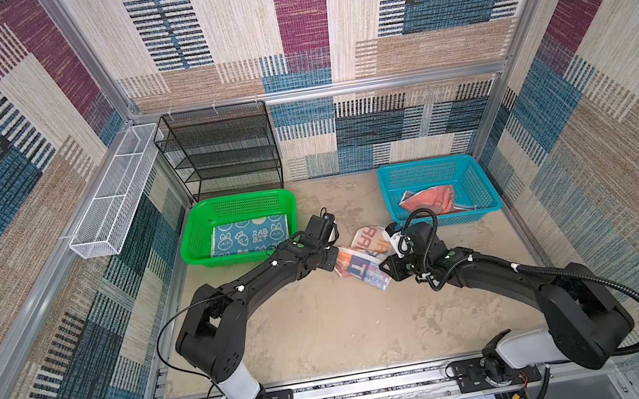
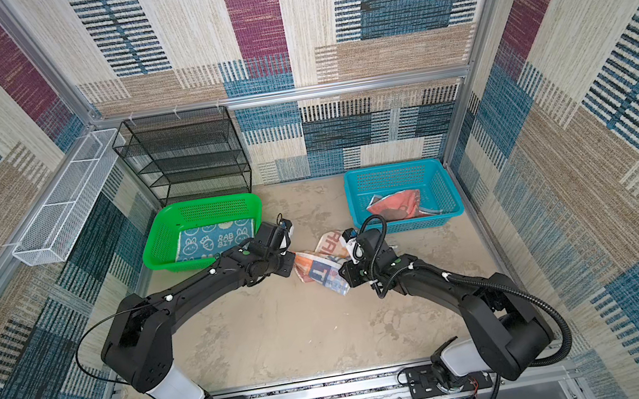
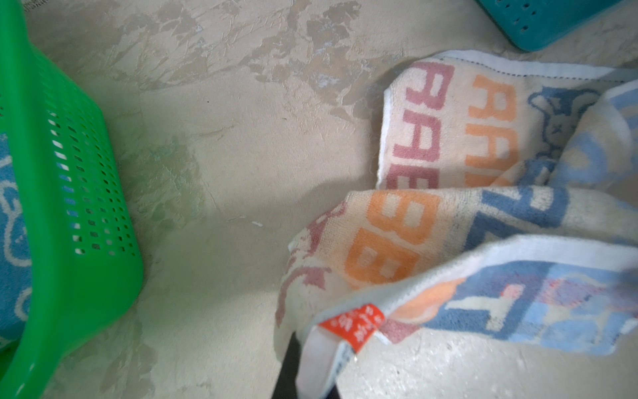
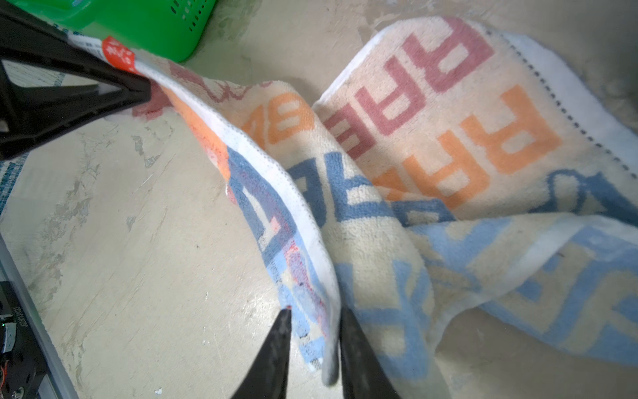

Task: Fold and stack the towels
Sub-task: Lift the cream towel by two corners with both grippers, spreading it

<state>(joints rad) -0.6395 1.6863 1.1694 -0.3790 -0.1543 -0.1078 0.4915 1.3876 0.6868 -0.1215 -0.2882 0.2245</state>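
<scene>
Lettered towel [image 4: 431, 145] hem in left jaws, right jaws.

Cream towel [image 4: 431, 145] with orange, pink and blue letters; blue rabbit-print towel [image 1: 249, 237]; coral towel [image 1: 433, 199]

Looped terry-cloth lettered towel [image 4: 448, 131], glossy perforated plastic green basket [image 3: 86, 207], matt mottled tabletop [image 3: 241, 138], black metal-mesh rack [image 1: 219, 151]

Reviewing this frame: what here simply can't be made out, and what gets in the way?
- Right gripper grip: right wrist view, jaws straddle the lettered towel hem; contact unclear.
- Red label print: left wrist view, blurred.
- Coral towel print: both top views, crumpled in the blue basket, too small.
- Anything under the rabbit towel: covered by it, in the green basket.
</scene>
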